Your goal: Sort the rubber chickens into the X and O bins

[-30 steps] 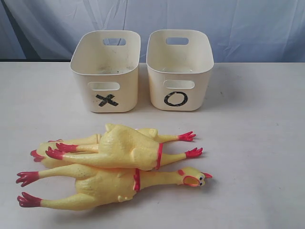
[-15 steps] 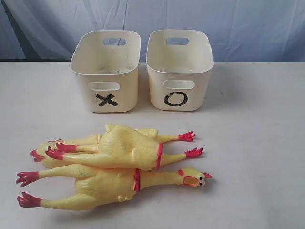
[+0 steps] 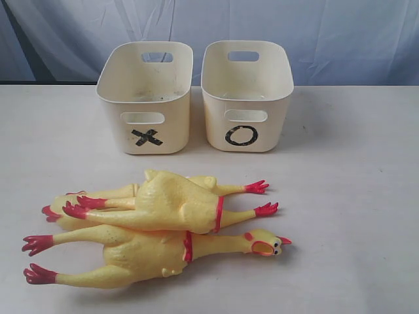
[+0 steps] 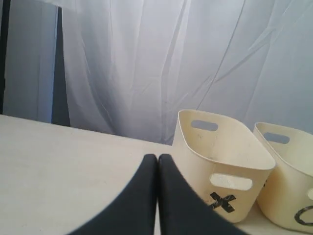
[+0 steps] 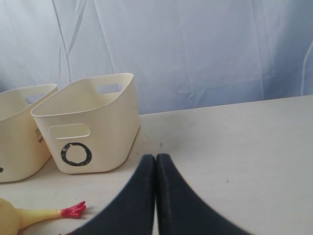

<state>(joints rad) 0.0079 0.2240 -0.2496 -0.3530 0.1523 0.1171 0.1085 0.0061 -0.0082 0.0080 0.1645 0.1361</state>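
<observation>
Three yellow rubber chickens lie piled on the table in front of the bins: the nearest (image 3: 137, 252) with its head to the right, another (image 3: 170, 203) across it, a third (image 3: 91, 199) partly hidden behind. One red foot (image 5: 72, 210) and part of another show in the right wrist view. The X bin (image 3: 145, 98) (image 4: 222, 164) and O bin (image 3: 247, 95) (image 5: 88, 129) stand side by side, both empty. Neither arm shows in the exterior view. My left gripper (image 4: 157, 157) is shut, empty, high above the table. My right gripper (image 5: 156, 157) is shut, empty, high above the table.
A pale wrinkled curtain (image 3: 327, 33) hangs behind the white table (image 3: 353, 196). A dark vertical post (image 4: 59, 63) stands at the table's back left edge.
</observation>
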